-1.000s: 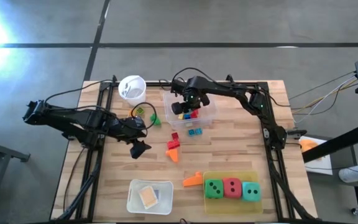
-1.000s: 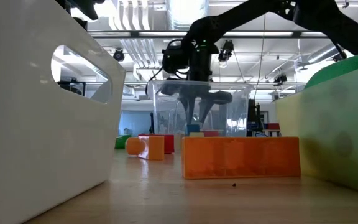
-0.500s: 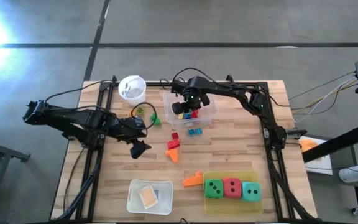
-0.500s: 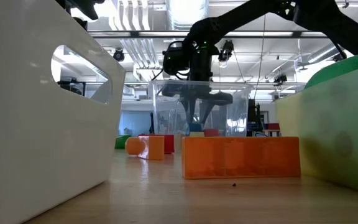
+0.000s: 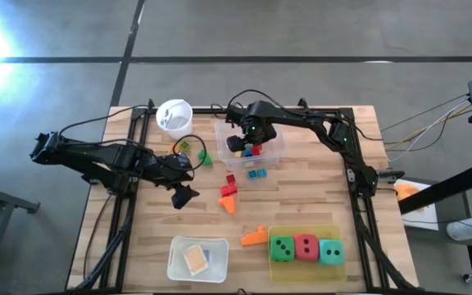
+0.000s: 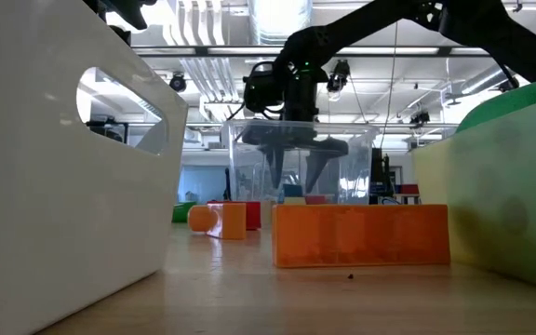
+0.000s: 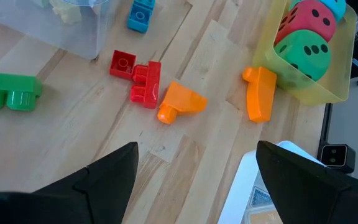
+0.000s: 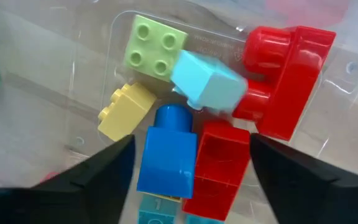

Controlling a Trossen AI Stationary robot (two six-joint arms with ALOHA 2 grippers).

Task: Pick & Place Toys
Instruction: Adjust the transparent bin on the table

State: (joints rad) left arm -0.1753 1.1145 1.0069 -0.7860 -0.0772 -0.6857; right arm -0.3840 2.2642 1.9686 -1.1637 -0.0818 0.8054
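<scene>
My right gripper (image 5: 241, 141) (image 6: 294, 164) points down into the clear tub (image 5: 275, 139), open, with nothing between its fingers. Below it in the tub lie several blocks: a blurred light blue block (image 8: 207, 87), a blue one (image 8: 166, 152), red ones (image 8: 288, 74), a yellow one (image 8: 124, 111) and a light green one (image 8: 155, 45). My left gripper (image 5: 183, 197) (image 7: 194, 180) hovers open over the table's left-centre. On the wood beyond it lie red blocks (image 7: 138, 78), two orange blocks (image 7: 180, 103) (image 7: 260, 93), a green block (image 7: 8, 90) and a blue block (image 7: 142, 14).
A white cup (image 5: 174, 115) stands at the far left. Three dice (image 5: 306, 247) sit in a yellow tray (image 5: 273, 266) at the near right. A white bin (image 5: 177, 264) holding flat tiles stands at the near left. An orange block lies between the two bins.
My right gripper has opened in the last half second, its fingers spreading apart inside the tub while the arm stayed where it was.
</scene>
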